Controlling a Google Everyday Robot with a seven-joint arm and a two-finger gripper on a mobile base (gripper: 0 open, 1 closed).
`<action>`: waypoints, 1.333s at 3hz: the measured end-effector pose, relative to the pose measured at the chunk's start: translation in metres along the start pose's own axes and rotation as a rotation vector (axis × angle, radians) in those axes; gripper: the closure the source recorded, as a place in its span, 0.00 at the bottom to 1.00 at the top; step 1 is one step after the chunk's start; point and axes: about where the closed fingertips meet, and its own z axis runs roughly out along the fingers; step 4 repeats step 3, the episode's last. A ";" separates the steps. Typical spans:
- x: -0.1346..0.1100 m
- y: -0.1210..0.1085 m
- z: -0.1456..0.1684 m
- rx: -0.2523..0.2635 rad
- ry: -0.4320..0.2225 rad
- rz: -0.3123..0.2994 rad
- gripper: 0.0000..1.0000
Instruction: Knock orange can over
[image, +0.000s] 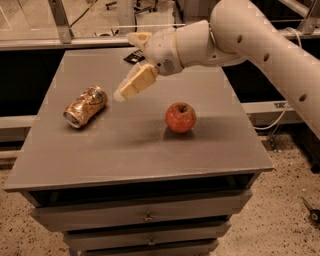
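We see the gripper (124, 66) hanging above the gray surface (150, 150), over its far middle part, at the end of the white arm (260, 45) that comes in from the view's right. Its two tan fingers (136, 82) are spread wide apart, with nothing between them; one points sideways up high, the other slants down toward the surface.

The orange can (86, 106) lies on its side on the surface, just beyond the tip of the lower finger, lower and to the view's left of the gripper. It is near the finger but not touching it. Its silver end faces the front-left edge and the body looks dented.

The red apple (180, 117) sits upright on the other side of the gripper, closer to the front edge and well apart from the can.

We note a small dark thing (134, 56) behind the gripper, too unclear to name. Drawers (145, 215) show under the surface.
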 end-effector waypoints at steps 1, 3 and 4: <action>0.016 -0.024 -0.040 0.084 0.027 -0.005 0.00; 0.021 -0.070 -0.088 0.204 0.010 -0.038 0.00; 0.021 -0.070 -0.088 0.204 0.010 -0.038 0.00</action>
